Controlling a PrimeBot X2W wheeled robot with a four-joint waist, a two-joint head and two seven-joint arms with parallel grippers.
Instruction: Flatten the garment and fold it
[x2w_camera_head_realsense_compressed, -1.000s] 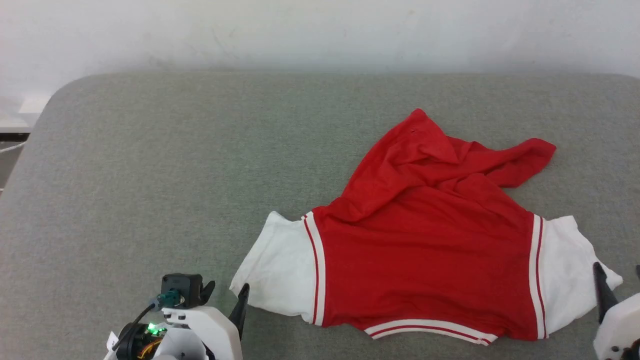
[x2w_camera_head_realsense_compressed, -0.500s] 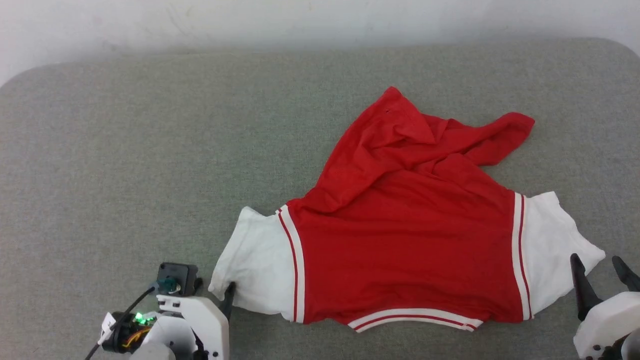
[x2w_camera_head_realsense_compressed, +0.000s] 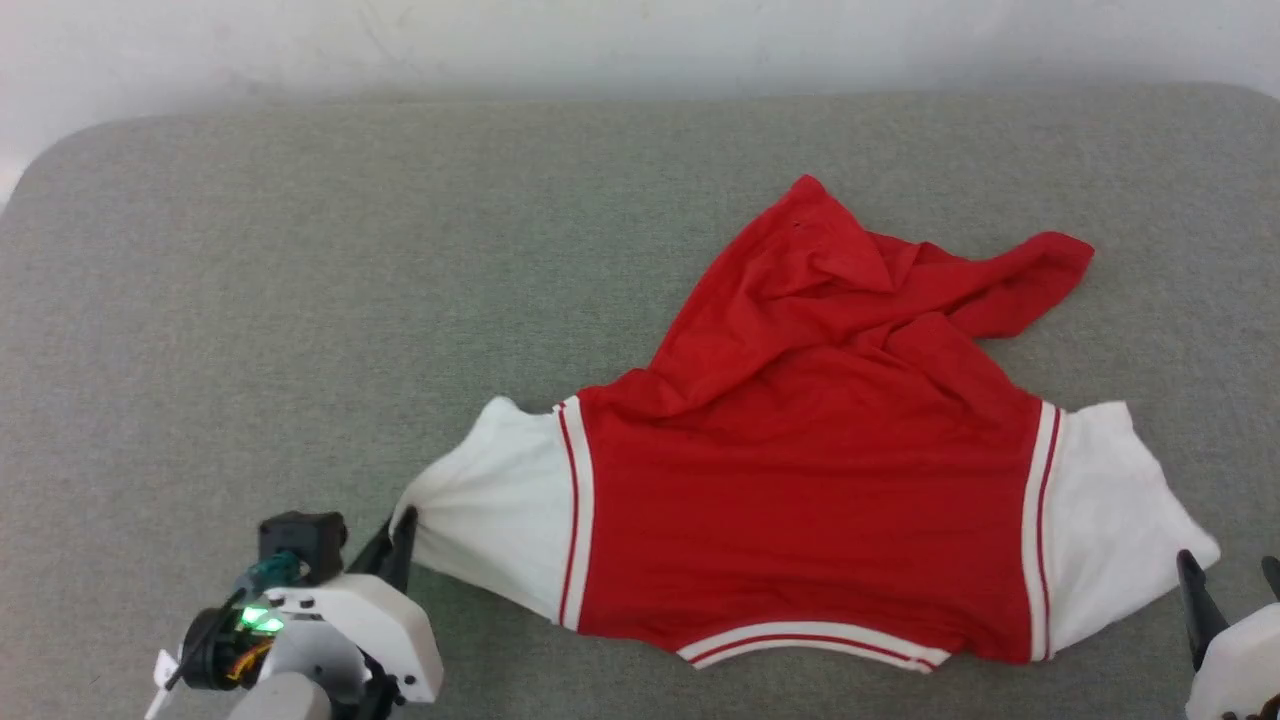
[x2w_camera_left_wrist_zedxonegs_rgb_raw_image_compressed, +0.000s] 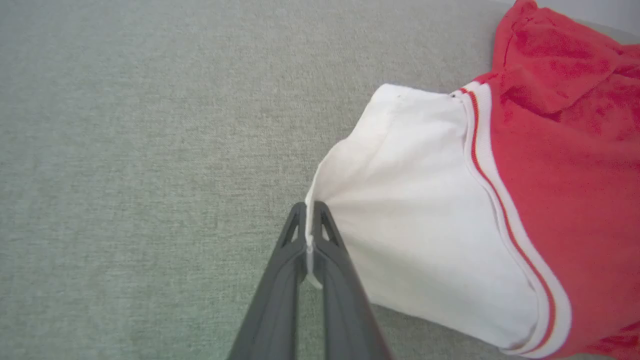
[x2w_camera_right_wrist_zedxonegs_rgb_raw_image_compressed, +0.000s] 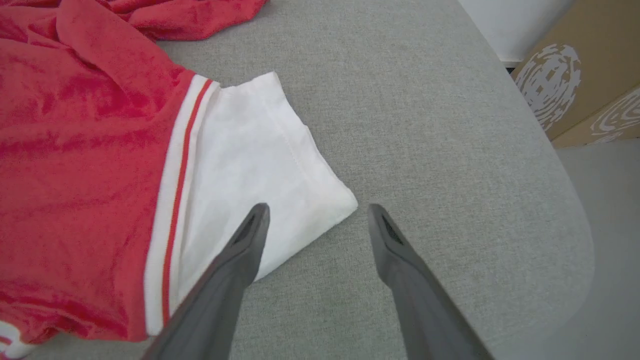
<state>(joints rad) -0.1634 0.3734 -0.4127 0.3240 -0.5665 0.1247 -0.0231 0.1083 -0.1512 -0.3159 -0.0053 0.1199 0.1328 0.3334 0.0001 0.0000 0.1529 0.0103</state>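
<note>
So my left fingers (x2w_camera_left_wrist_zedxonegs_rgb_raw_image_compressed: 292, 260) are clamped together on the white sleeve edge of the garment (x2w_camera_head_realsense_compressed: 800, 500), which lies rumpled on the gray surface (x2w_camera_head_realsense_compressed: 300, 300), toward 4 o'clock in the head view. My right fingers (x2w_camera_right_wrist_zedxonegs_rgb_raw_image_compressed: 245, 245) are spread apart, either side of the other sleeve's corner.

A grey-green fabric-covered surface (x2w_camera_head_realsense_compressed: 300, 300) with rounded corners lies before a plain white wall (x2w_camera_head_realsense_compressed: 640, 40) in soft, even light, with printed brown cardboard boxes (x2w_camera_right_wrist_zedxonegs_rgb_raw_image_compressed: 575, 75) on the pale floor (x2w_camera_right_wrist_zedxonegs_rgb_raw_image_compressed: 615, 250) beside it.
</note>
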